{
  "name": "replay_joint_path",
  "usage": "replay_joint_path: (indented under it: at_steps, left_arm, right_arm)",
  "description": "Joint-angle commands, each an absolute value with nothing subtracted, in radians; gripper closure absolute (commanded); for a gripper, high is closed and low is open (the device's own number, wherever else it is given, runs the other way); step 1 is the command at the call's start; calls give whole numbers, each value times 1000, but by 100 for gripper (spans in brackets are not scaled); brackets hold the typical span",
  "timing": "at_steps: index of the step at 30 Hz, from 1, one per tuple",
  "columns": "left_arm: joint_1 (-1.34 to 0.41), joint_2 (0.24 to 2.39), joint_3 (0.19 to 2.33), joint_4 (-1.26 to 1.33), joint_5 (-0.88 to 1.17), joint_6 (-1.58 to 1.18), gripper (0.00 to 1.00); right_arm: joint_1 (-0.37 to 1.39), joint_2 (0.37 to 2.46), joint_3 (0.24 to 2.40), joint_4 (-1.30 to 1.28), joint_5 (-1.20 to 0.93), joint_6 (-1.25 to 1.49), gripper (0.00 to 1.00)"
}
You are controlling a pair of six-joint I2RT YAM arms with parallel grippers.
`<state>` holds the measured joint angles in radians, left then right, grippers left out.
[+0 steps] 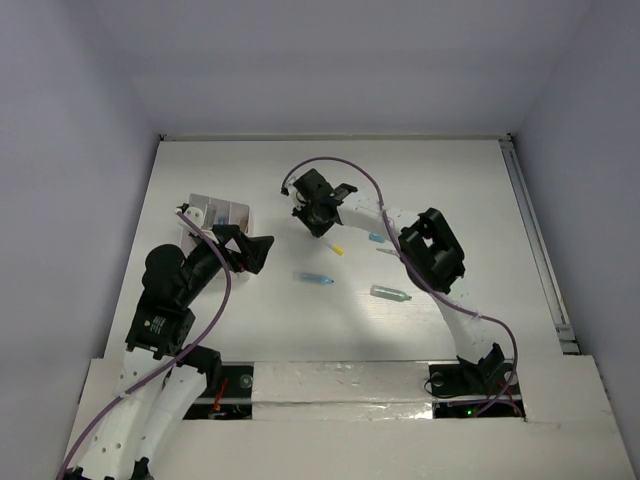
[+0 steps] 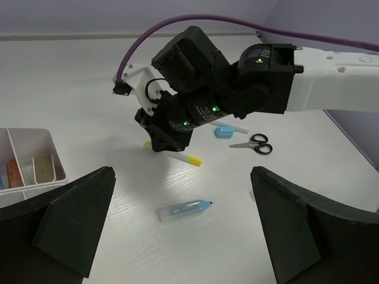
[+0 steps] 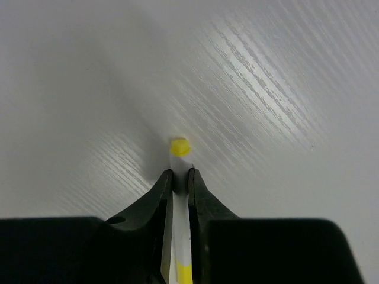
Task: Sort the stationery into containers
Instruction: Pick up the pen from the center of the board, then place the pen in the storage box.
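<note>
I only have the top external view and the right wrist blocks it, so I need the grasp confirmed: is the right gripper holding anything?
Observer: Yes. The right wrist view shows the right gripper shut on the white pen, its yellow tip just past the fingertips.
Operator: Lifted yet?
Observer: Seemingly not; the left wrist view shows its other end resting on the table.
Operator: Box contents?
Observer: An orange piece and a tan block, in adjacent compartments of the white box.

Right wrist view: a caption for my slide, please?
Right fingers closed on a yellow-tipped white pen on the table.
</note>
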<state>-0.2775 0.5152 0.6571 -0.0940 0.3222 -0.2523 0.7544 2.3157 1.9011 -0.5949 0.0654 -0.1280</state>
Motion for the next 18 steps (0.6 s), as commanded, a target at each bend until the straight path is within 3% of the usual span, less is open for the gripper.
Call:
replay_joint_path:
  at_steps: [1,4,8,13,18]
  left_arm:
    - [-270,509,686,-40,337,-258,1]
    - [-270,509,686,-40,336,-258,1]
    - [-270,509,686,-41,334,-259,1]
    - [-261,500,692,-43,327,-259,1]
    - [-250,477,699,-35,327,-262,1]
  right_arm:
    - [761,2333,1864,-592,130,-160,90]
    - [761,2275,1804,-437,202,-161,98]
    - [761,2114,1671,-140,229,-158,98]
    - [761,1953,1620,87,30,-3,98]
    - [761,1913,1499,452,-262,371,97]
